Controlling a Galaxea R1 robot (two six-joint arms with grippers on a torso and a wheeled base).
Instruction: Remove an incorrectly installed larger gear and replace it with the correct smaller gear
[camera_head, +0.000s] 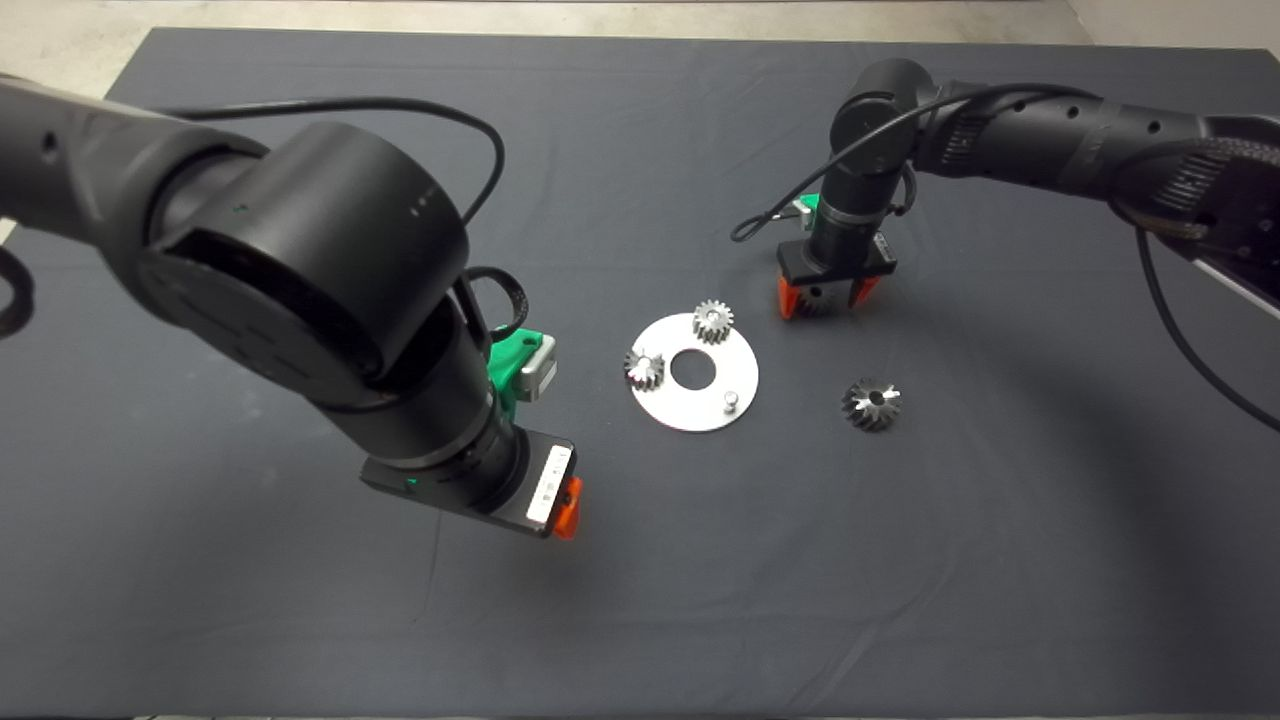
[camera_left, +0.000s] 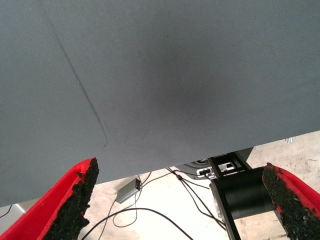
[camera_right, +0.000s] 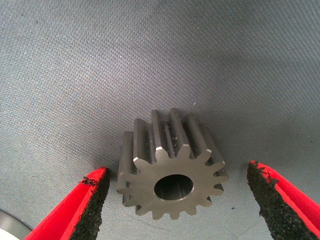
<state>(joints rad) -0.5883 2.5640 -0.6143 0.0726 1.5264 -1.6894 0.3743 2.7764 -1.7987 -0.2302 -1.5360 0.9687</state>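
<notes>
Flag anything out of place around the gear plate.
The larger gear lies loose on the mat, right of the round plate. One peg stands bare. The right gripper, open, straddles a smaller gear beyond the plate.

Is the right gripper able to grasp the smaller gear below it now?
Probably yes. The right gripper is open, its fingers on either side of the smaller gear, which lies on the mat with nothing between.

No text, label, brand, number or sign can be read anywhere in these views.
</notes>
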